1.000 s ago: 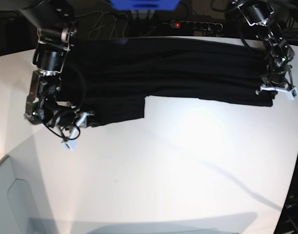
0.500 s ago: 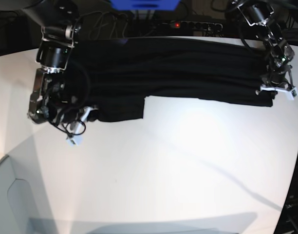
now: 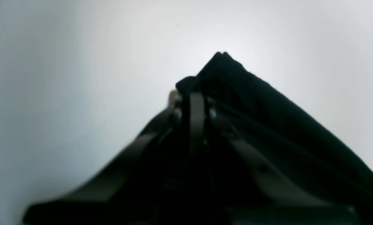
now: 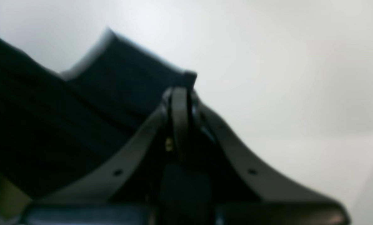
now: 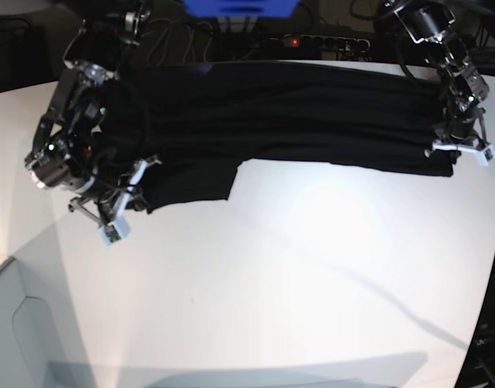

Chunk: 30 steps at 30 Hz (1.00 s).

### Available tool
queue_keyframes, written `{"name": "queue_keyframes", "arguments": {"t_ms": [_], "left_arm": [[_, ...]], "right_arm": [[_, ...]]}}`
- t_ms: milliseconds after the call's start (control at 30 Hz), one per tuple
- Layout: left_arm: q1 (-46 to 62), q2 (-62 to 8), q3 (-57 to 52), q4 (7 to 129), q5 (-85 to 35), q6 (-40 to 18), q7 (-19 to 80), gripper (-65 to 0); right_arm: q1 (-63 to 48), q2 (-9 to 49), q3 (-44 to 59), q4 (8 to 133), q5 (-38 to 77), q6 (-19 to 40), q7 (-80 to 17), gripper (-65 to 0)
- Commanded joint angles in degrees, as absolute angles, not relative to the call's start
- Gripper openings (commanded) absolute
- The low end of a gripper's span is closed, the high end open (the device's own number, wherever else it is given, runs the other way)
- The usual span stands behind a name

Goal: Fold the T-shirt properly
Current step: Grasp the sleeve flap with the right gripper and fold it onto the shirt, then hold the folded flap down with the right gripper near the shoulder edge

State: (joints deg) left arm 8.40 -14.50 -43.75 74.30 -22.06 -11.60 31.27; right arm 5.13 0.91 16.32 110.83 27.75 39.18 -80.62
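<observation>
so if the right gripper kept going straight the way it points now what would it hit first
Probably just the bare white table. The right gripper is shut on the black T-shirt edge, and beyond its tips the wrist view shows only tabletop, though depth is unclear.

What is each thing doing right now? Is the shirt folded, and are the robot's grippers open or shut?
T-shirt: spread in a long band across the far side of the table, partly folded, plain black side up, held at both ends.
Left gripper: shut on the T-shirt's corner.
Right gripper: shut on the T-shirt's edge.
Table: white, T-shirt lying on it.
</observation>
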Motion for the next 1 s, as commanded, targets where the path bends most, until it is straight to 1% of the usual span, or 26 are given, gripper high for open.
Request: {"name": "queue_keyframes", "arguments": {"t_ms": [0,133,433,567,733,867,967], "left_arm": [[8.04,-15.43,-44.0,75.12,-22.2,-11.47,30.81,-65.0],[8.04,-15.43,-44.0,75.03,-22.2,-11.47,30.81,-65.0],[7.87,-15.43,-43.82,74.33,-22.2,-11.47,30.81,-65.0],[7.6,-15.43,-43.91,71.96,-22.29,-11.47,30.81,-65.0],[7.6,-15.43,-43.91,71.43,-22.37,-11.47,30.73,-65.0],[7.6,-15.43,-43.91,71.52,-22.46,-11.47,30.73,-65.0],[7.6,-15.43,-43.91,71.52,-22.46,-11.47,30.73,-65.0]], "right_arm": [[4.79,0.66,16.4,113.45,28.44,40.0,-80.0,-65.0],[0.57,-0.4,16.31,116.26,28.97,40.0,-80.0,-65.0],[-8.84,-0.22,15.87,116.26,39.08,40.0,-80.0,-65.0],[-12.7,-0.22,11.91,116.35,42.77,40.0,-80.0,-65.0],[-16.48,-0.31,3.56,116.44,42.86,40.0,-80.0,-65.0],[-16.92,-0.4,-3.65,116.44,42.86,40.0,-80.0,-65.0],[-16.92,-0.22,-7.08,116.35,42.77,40.0,-80.0,-65.0]]}}
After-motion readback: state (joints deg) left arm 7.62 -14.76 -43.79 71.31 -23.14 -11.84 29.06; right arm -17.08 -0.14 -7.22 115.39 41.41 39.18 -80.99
